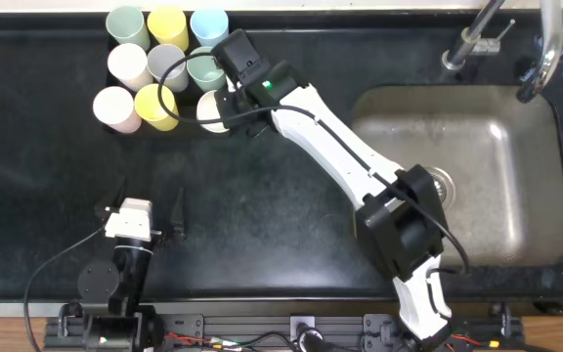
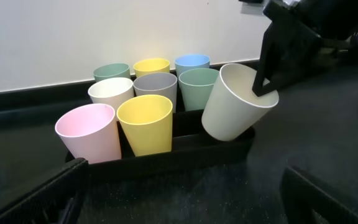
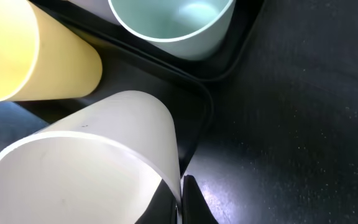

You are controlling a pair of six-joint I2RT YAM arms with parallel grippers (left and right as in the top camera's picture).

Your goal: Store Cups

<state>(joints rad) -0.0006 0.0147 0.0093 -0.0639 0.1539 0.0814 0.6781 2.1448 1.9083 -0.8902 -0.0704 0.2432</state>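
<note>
Right pincer (image 2: 265, 87) tight on tilted white cup (image 2: 232, 106) rim at tray (image 2: 185, 152) corner, inner finger hidden

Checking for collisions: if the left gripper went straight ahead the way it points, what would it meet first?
Probably the black tray's front wall, then the front yellow cup; depth unclear.

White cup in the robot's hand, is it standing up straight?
No, the white cup leans sideways in the right gripper, with its bottom end down by the corner of the black tray.
</note>
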